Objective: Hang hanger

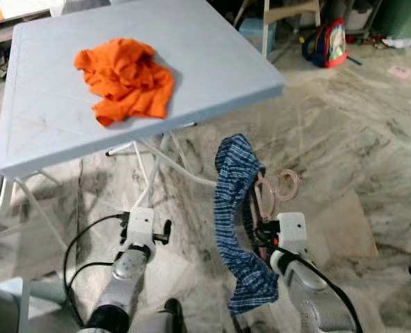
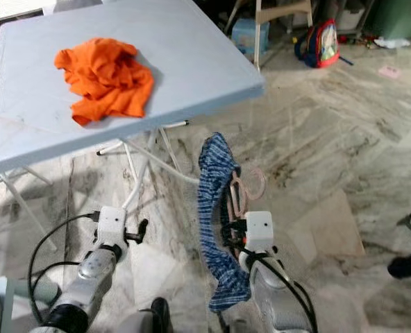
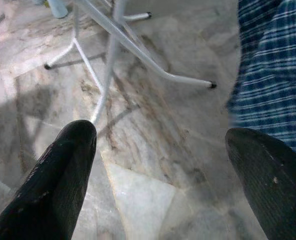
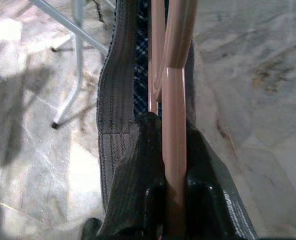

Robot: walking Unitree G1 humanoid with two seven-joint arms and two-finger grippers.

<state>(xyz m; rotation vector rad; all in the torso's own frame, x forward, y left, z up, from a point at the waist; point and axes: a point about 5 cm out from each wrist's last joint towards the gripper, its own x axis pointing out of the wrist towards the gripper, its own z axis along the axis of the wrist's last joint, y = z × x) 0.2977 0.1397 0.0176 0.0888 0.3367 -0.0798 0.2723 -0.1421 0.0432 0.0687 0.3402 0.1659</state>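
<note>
The right gripper (image 4: pixel 174 200) pinches the pink hanger (image 4: pixel 174 100) tightly; the left gripper (image 3: pixel 163 170) gapes empty. The draped plaid cloth (image 1: pixel 237 208) could slip off if swung.

Looks like a lived-in home, a laundry or utility corner of it: veined marble floor (image 1: pixel 344 132) underfoot, a pale folding table (image 1: pixel 212 62) on thin white metal legs with a crumpled orange garment (image 1: pixel 126 78) dumped on top. Farther back, a red and blue school backpack (image 1: pixel 327 43) sits on the floor, with chair legs (image 1: pixel 268 24) and household clutter along the far edge.
</note>
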